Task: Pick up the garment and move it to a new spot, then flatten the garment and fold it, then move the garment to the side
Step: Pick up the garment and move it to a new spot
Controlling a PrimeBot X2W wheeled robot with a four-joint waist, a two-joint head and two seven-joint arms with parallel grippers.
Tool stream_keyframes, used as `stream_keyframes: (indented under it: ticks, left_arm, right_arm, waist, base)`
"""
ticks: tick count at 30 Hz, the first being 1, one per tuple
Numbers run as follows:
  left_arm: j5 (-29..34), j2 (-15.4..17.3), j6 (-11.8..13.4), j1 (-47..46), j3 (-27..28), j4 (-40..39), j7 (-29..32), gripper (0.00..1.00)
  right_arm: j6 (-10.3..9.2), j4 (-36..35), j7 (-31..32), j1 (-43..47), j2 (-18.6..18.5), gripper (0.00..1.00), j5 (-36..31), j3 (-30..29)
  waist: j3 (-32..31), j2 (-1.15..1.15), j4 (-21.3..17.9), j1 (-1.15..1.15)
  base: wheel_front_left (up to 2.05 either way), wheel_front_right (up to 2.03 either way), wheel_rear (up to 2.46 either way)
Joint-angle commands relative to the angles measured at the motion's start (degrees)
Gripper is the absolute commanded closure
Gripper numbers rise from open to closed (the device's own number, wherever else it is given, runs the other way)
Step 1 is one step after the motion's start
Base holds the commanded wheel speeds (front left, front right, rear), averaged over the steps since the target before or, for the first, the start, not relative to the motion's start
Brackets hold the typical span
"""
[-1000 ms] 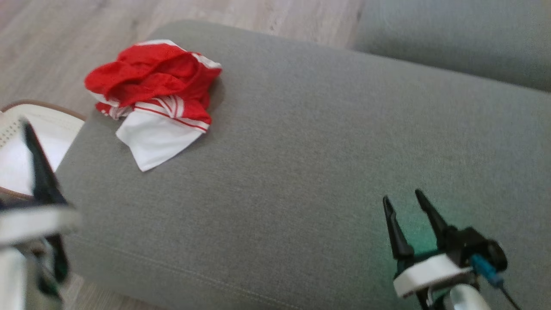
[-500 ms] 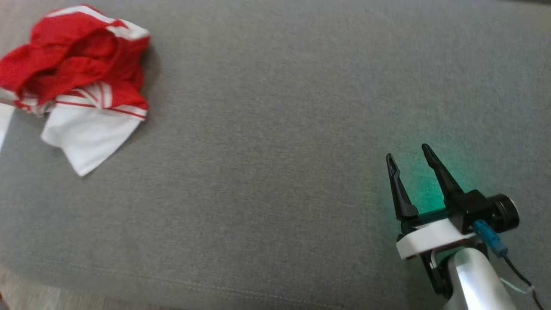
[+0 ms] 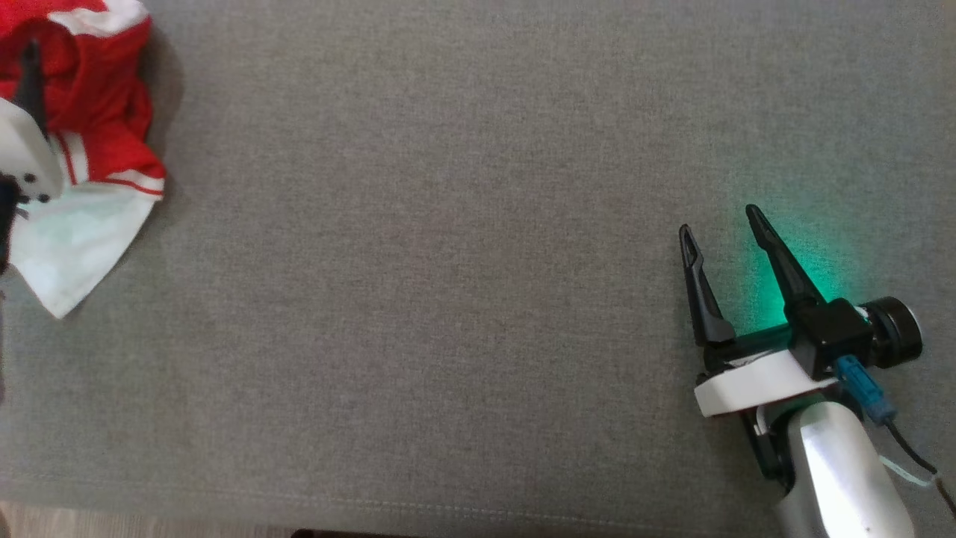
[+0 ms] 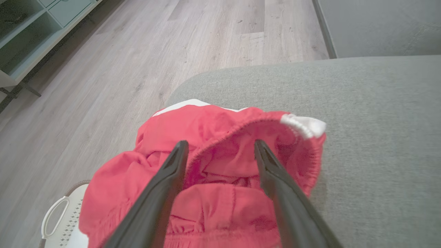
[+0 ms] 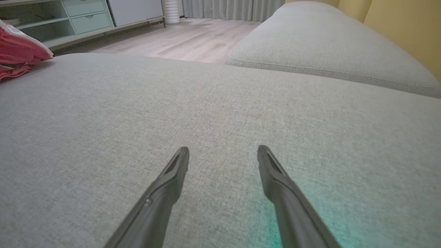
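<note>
Hovering with its two dark fingers spread wide, the left gripper (image 4: 219, 146) is poised over the crumpled red-and-white fabric garment (image 4: 220, 193), which lies bunched at the left corner of the grey woven sofa cushion (image 3: 448, 261). Nothing is gripped yet. The right gripper (image 3: 718, 221), its fingers likewise parted and empty, sits well apart over bare cushion. By the look of it, the task has barely begun: the pick-up, the move, flattening, folding and setting aside all remain.

A grey cushion (image 3: 448, 299) is being tinted green at three o'clock of the head view. In the left wrist view, wooden flooring (image 4: 137, 51) is being shown at eleven o'clock, a white basket (image 4: 58, 220) at seven.
</note>
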Motion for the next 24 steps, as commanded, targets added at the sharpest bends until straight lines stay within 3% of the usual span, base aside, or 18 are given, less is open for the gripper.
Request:
stream_keyframes:
  ticks: [1, 13, 14, 15, 16, 18, 24]
  left_arm:
    - [0.63, 4.52, 0.12, -3.28, 1.64, -0.94, -0.40, 0.00]
    - [2.71, 5.10, -0.18, -8.37, -1.43, 8.73, -4.30, 0.00]
    - [2.57, 4.86, -0.45, -9.09, -2.07, 9.95, -4.64, 0.37]
    - [2.53, 4.78, -0.58, -9.38, -2.44, 10.47, -4.78, 0.56]
    - [2.53, 4.78, -0.58, -9.38, -2.44, 10.47, -4.78, 0.56]
    - [2.43, 4.57, -0.78, -9.87, -3.14, 11.34, -5.15, 1.00]
    - [3.61, 4.92, -0.60, -11.05, -4.56, 12.62, -9.62, 1.00]
  right_arm:
    - [0.23, -2.28, 0.25, -0.07, -0.16, 0.00, -0.44, 1.45]
    - [0.23, -4.86, 1.06, -0.18, -0.16, 0.00, -0.78, 1.74]
    - [0.23, -4.94, 0.99, -0.28, -0.16, 0.00, -0.77, 1.67]
    - [0.23, -4.94, 0.96, -0.33, -0.16, 0.00, -0.76, 1.67]
    - [0.23, -4.94, 0.96, -0.33, -0.16, 0.00, -0.76, 1.67]
    - [0.23, -4.89, 0.91, -0.50, -0.16, 0.00, -0.66, 1.67]
    - [0.23, -4.66, 0.06, -1.18, -0.16, 0.00, -0.07, 1.65]
  waist:
    - [1.30, 0.00, -0.34, -0.01]
    - [5.71, 0.00, -0.78, -0.01]
    - [6.00, 0.00, -0.76, -0.01]
    - [6.10, 0.00, -0.77, -0.01]
    - [6.10, 0.00, -0.77, -0.01]
    - [6.21, 0.00, -0.75, -0.01]
    - [5.21, 0.00, -0.79, -0.01]
  base:
    - [0.00, 0.00, 0.00]
    - [0.00, 0.00, 0.00]
    - [0.00, 0.00, 0.00]
    - [0.00, 0.00, 0.00]
    - [0.00, 0.00, 0.00]
    - [0.00, 0.00, 0.00]
    - [0.00, 0.00, 0.00]
